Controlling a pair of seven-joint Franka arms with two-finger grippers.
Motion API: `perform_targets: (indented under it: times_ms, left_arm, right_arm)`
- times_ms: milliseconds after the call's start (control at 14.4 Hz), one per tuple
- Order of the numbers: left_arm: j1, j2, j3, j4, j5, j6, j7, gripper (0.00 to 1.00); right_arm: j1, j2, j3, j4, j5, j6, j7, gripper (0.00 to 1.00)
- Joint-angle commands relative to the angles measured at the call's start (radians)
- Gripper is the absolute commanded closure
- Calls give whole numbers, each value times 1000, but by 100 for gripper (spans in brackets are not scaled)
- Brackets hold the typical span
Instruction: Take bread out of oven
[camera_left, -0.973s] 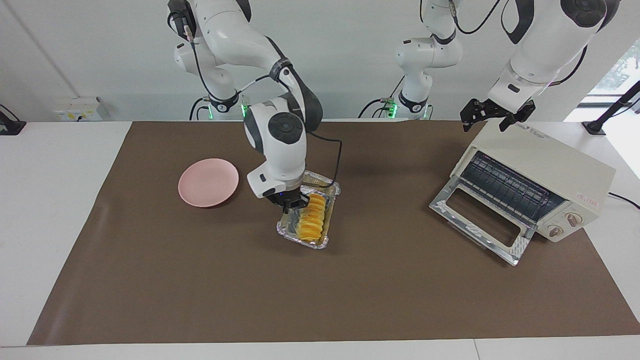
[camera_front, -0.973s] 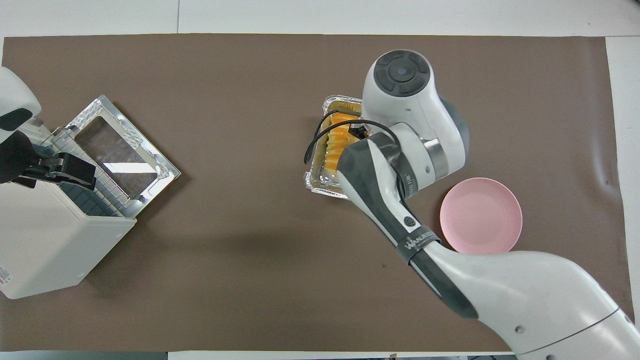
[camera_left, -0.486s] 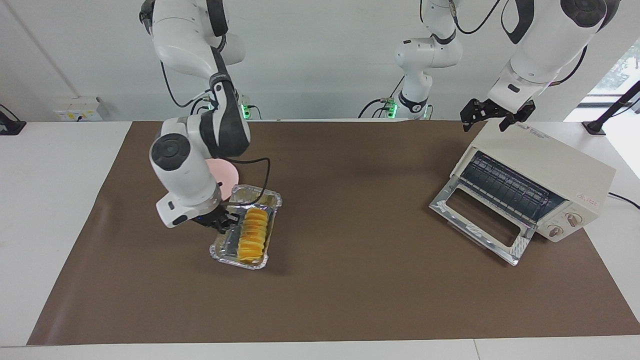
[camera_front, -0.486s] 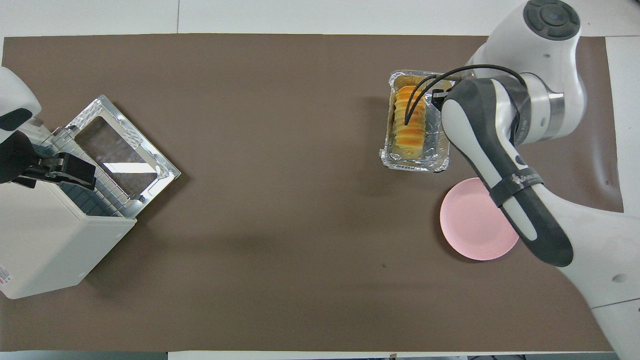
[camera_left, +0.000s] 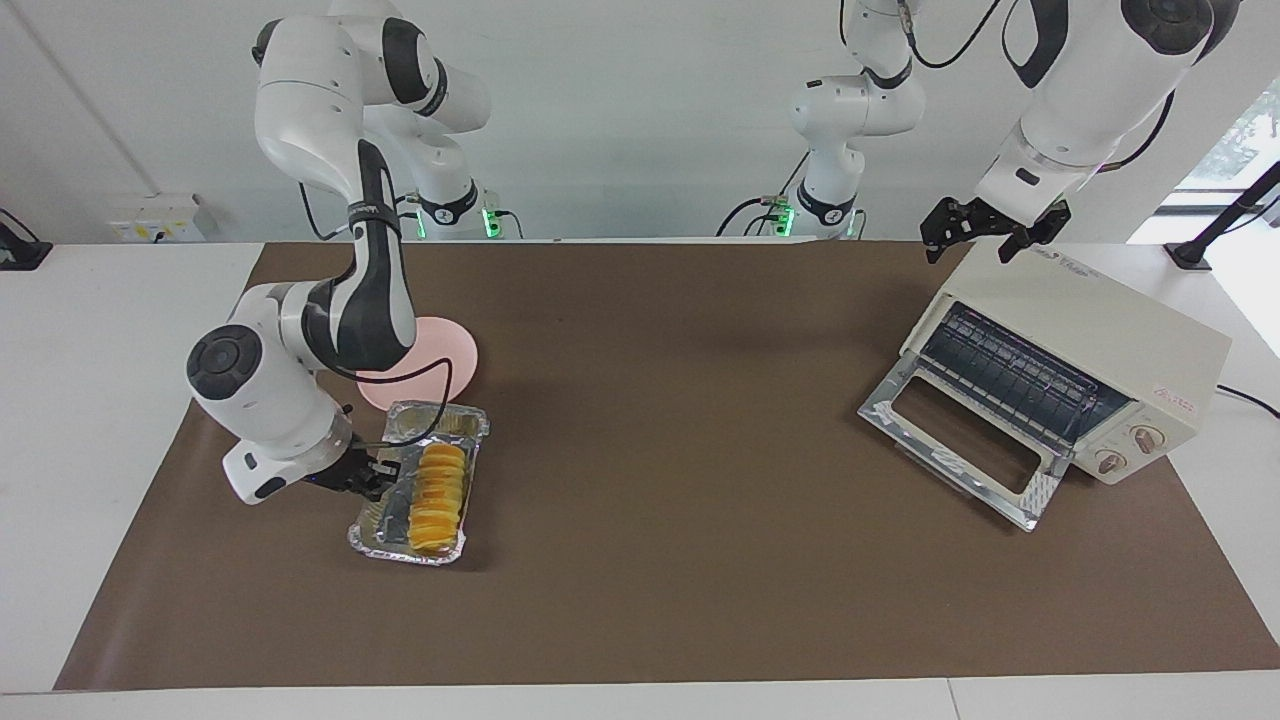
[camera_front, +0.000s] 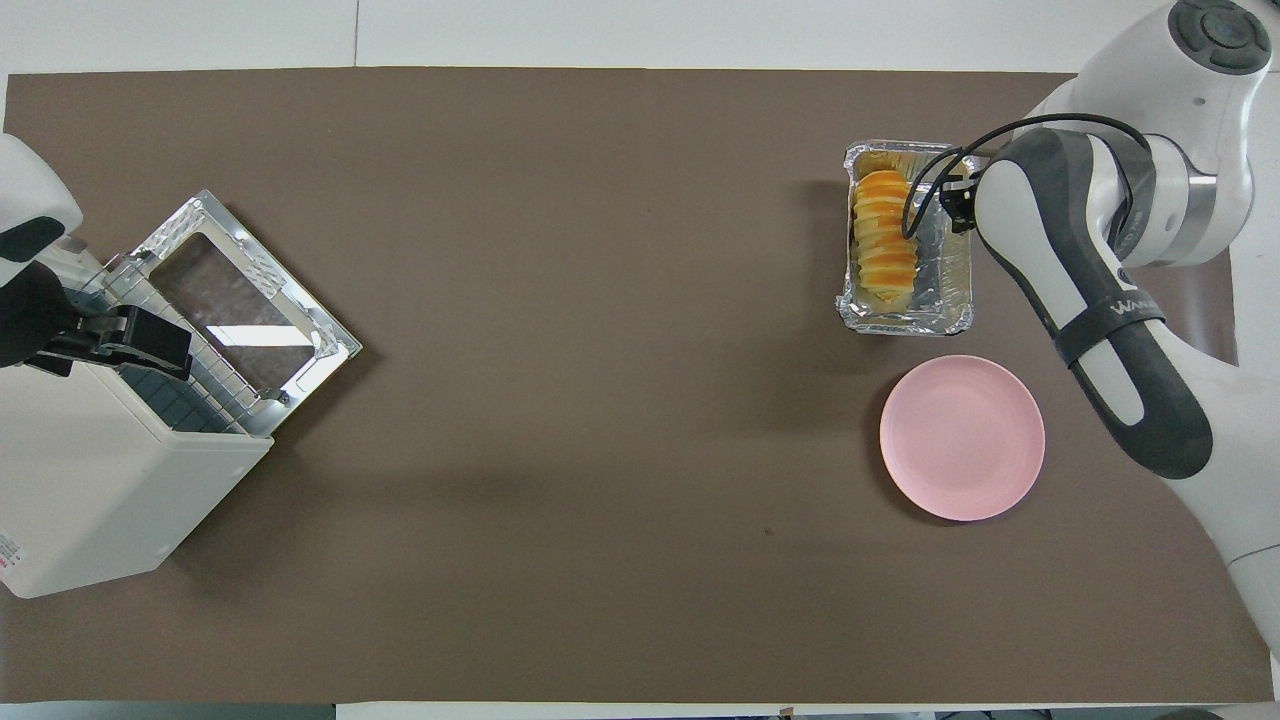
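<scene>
The golden ridged bread lies in a crinkled foil tray, low over the mat and beside the pink plate, toward the right arm's end of the table. My right gripper is shut on the tray's long rim. The cream oven stands at the left arm's end, its glass door dropped open and its dark rack bare. My left gripper waits open over the oven's top and holds nothing.
A round pink plate lies bare on the brown mat, partly hidden by the right arm in the facing view. The oven's open door juts out over the mat.
The right arm has swung the foil tray with the bread from the mat's middle toward its own end of the table, beside the pink plate. The left arm has not moved.
</scene>
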Motion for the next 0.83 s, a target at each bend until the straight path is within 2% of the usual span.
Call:
perform_targets:
  times_ms: [0,486,764]
  left_arm:
    - [11,-29,-2,-29,-15,1,10,0]
    - [11,-29,-2,-27,-15,1,10,0]
    - [11,-29,-2,-27,-15,1,10,0]
  right_arm:
    - [-38,36,7,42,12,24,-113,100]
    - [-36,43,8,25,22,121,-116,100]
    - [-35,42,8,-20,22,190,-114,100]
